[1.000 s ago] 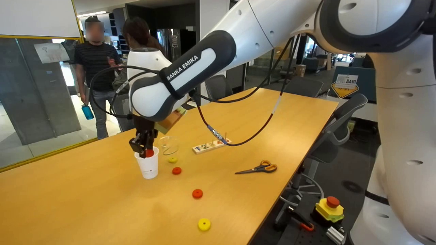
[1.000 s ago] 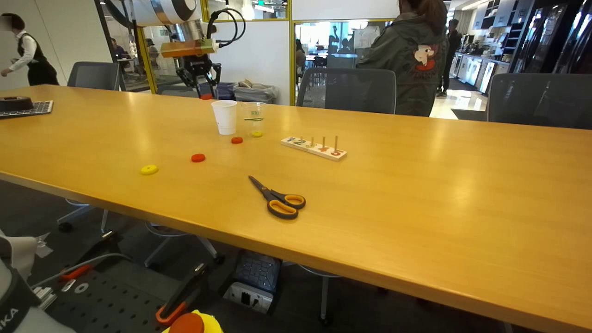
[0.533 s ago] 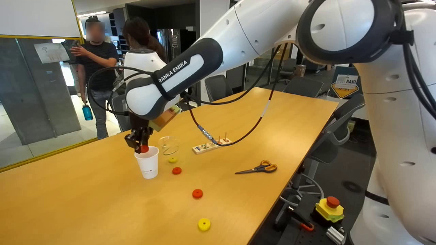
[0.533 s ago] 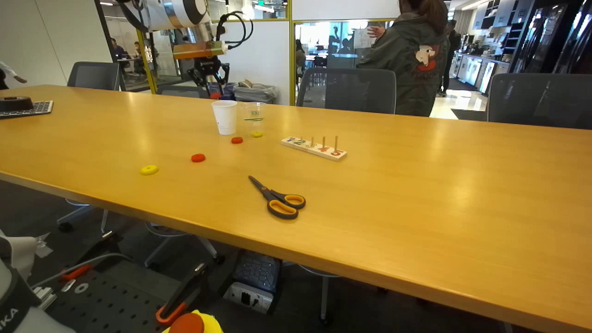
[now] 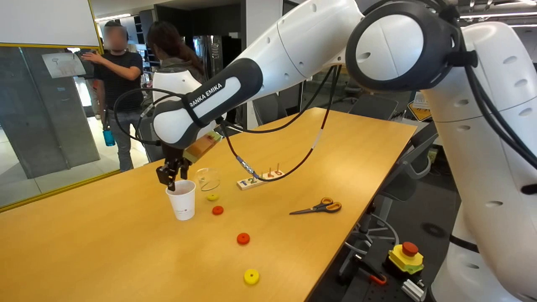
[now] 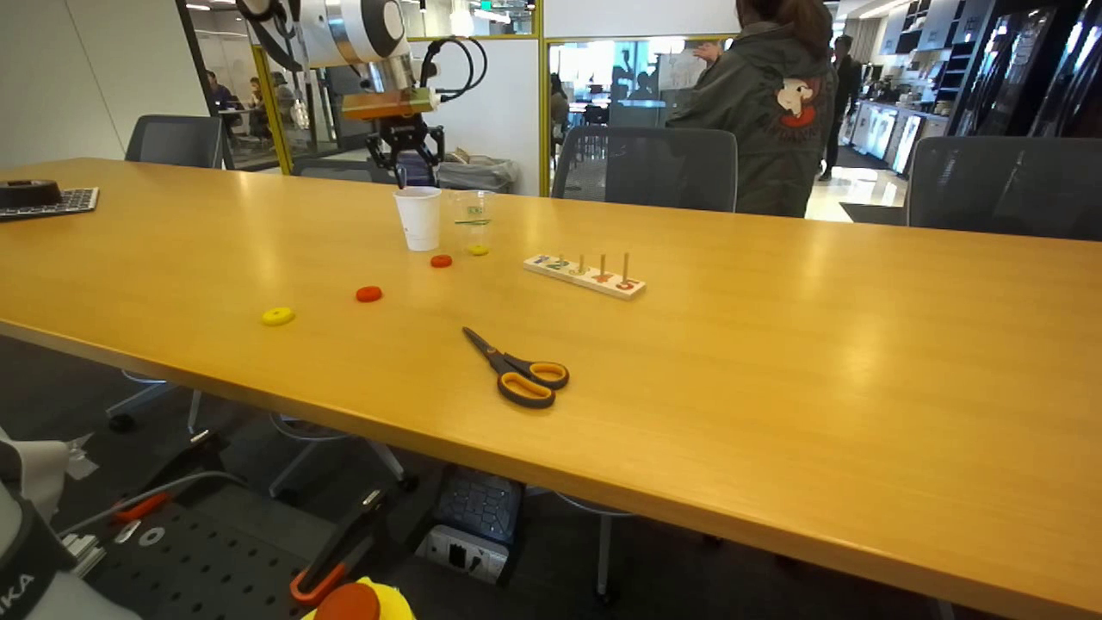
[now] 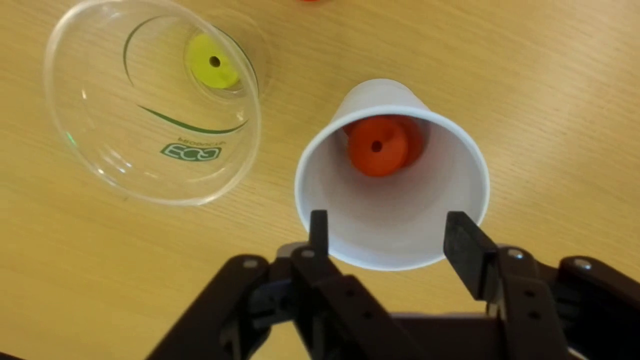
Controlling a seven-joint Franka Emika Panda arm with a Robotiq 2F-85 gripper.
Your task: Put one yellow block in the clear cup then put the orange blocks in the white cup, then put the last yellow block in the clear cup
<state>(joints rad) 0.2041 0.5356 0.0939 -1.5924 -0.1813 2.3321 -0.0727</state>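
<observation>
Over the mouth of the upright white cup [image 5: 183, 205], my gripper [image 7: 387, 220] stands open, with nothing between its fingers. How far its tips are above the rim I cannot tell. Inside that cup lie orange blocks [image 7: 377, 146], one overlapping another, seen in the wrist view. Beside it is the clear cup [image 7: 155, 130], with a yellow block [image 7: 212, 62] at its bottom. On the table in both exterior views are two more orange blocks, a farther orange block [image 5: 217, 210] and a nearer orange block [image 5: 243, 238]. A second yellow block [image 5: 251, 277] lies closer to the table's edge.
A numbered peg board [image 6: 585, 275] rests behind the scissors [image 6: 521, 370] on the table. A keyboard [image 6: 73, 202] is at the far end in an exterior view. Two people stand beyond the table, and chairs line it.
My gripper has opened and let go of the orange block it held, which no longer shows between the fingers. The hand has shifted slightly across the white cup's mouth.
</observation>
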